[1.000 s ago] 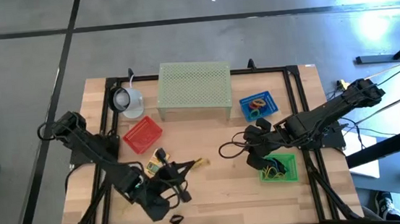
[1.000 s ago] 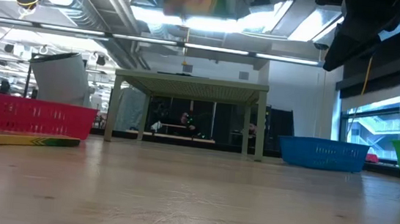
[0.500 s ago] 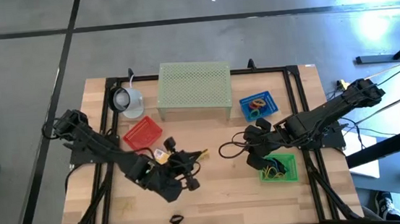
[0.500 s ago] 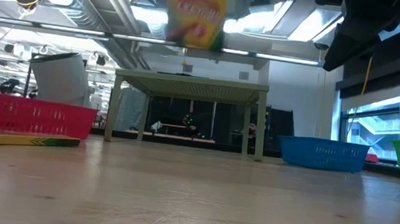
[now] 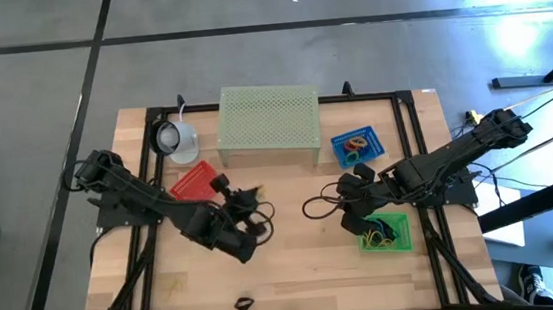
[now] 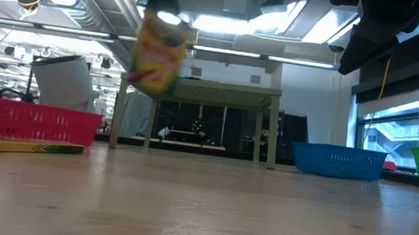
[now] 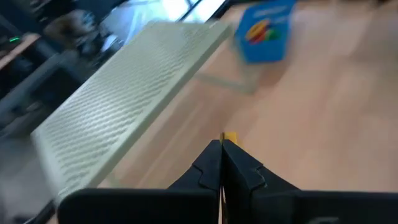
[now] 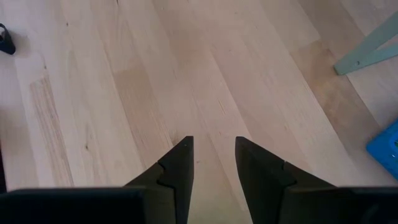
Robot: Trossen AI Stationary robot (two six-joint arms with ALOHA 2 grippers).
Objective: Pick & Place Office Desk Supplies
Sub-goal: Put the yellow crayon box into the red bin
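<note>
My left gripper [image 5: 247, 195] is shut on a small yellow printed packet [image 6: 158, 55], held in the air over the table's middle, between the red basket [image 5: 197, 184] and the pale green perforated stand [image 5: 268, 124]. Only a yellow sliver [image 7: 230, 137] of the packet shows past the fingertips in the left wrist view. My right gripper [image 8: 213, 152] stands open over bare wood, just left of the green basket [image 5: 384, 232], which holds coloured loops. A black clip [image 5: 243, 303] lies near the table's front edge. My left gripper pinches the packet between its two fingers by its upper end [image 6: 156, 16]; the dark fingers hide the exact spot. The packet hangs below them, tilted and lifted clear of the table.
A blue basket [image 5: 357, 146] with loops stands right of the stand. A white cup-like object [image 5: 177, 137] sits at the back left. Another flat yellow-green packet [image 6: 22, 146] lies on the table near the red basket [image 6: 39, 123]. Bare wood lies in the middle and front.
My left gripper has carried the yellow packet toward the table's far edge, toward the red basket and the stand, sinking and turning as it went. The packet has stayed clear of the table and now hangs lower and more tilted. The right arm has kept still.
</note>
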